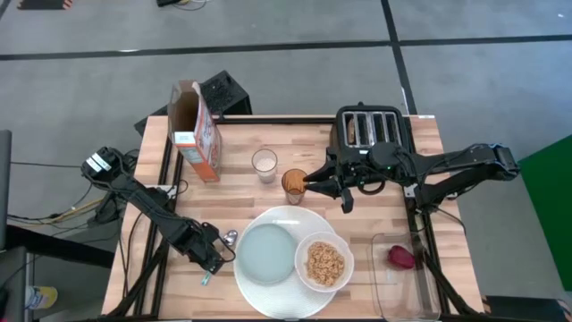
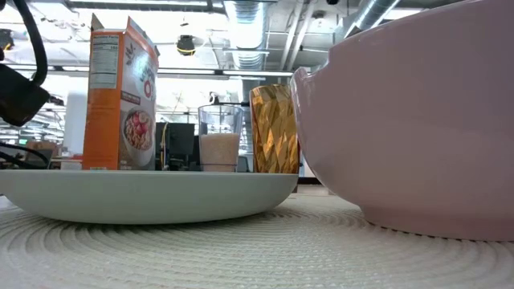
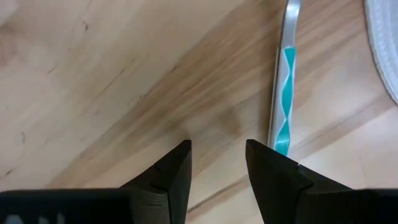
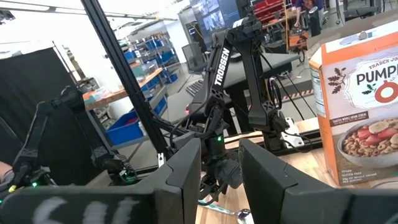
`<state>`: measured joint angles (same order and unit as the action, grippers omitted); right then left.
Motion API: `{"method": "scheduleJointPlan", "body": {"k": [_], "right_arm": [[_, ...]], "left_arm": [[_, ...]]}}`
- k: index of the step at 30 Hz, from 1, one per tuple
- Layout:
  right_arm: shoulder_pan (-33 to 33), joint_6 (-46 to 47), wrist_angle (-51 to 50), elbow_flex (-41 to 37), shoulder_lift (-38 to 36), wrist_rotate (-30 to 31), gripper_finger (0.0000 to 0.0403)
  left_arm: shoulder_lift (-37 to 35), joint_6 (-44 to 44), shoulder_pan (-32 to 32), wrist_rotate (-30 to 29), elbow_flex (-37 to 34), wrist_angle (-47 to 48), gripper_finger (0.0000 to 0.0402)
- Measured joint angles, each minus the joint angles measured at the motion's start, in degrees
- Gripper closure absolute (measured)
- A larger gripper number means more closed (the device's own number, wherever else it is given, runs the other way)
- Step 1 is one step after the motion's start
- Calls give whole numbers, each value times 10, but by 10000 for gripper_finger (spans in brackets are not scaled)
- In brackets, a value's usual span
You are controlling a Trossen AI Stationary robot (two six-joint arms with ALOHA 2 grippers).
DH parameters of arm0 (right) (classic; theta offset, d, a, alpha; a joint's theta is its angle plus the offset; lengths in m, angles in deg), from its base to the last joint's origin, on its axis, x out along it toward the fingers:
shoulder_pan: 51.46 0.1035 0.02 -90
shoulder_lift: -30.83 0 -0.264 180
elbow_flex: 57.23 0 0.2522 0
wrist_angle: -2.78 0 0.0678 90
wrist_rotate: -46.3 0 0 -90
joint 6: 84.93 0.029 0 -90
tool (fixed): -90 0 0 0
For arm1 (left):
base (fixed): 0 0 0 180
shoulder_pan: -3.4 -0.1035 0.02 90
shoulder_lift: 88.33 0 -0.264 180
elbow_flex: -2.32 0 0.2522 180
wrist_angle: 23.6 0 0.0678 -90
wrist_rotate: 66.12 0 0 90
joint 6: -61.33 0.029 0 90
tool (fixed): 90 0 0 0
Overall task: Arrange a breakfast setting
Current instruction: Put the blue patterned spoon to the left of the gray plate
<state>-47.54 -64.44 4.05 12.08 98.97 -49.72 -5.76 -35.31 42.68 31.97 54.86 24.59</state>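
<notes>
Butcher-block table (image 1: 241, 143) fills my reach, grey floor around it. My left gripper (image 1: 213, 266) hangs with fingers apart over bare wood, the spoon (image 1: 229, 239) just beside it, at the white placemat's (image 1: 290, 219) nine o'clock. On that placemat sit the grey-blue plate (image 1: 267, 253) and the bowl (image 1: 324, 262) of cereal (image 1: 324, 264). My right gripper (image 1: 315, 185), fingers parted, hovers by the gold cup (image 1: 293, 182). Shelving and desks crowd the room beyond.

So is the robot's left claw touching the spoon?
Apart. In the left wrist view, bare wood shows between and ahead of the left gripper, and the spoon lies off to one side of its open fingers.
</notes>
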Motion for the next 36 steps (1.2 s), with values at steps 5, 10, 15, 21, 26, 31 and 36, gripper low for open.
{"method": "scheduleJointPlan", "body": {"k": [5, 10, 15, 21, 26, 31, 36], "right_arm": [[0, 0, 0, 0, 0, 0, 269], [0, 0, -1, 0, 0, 0, 269], [0, 0, -8, 0, 0, 0, 269], [0, 0, -13, 0, 0, -1, 269], [0, 0, -13, 0, 0, -1, 269], [0, 0, -13, 0, 0, -1, 269], [0, 0, -13, 0, 0, -1, 269]], "left_arm": [[0, -10, 0, 2, 0, -6, 265], [0, -19, 0, 2, 0, -20, 265], [0, -29, 0, 0, 0, -30, 265], [17, -40, 9, 8, 0, -31, 265], [45, -31, 13, 23, 9, -43, 265], [51, -21, 14, 20, 28, -32, 265], [54, -26, 13, 6, 38, -47, 265]]}}
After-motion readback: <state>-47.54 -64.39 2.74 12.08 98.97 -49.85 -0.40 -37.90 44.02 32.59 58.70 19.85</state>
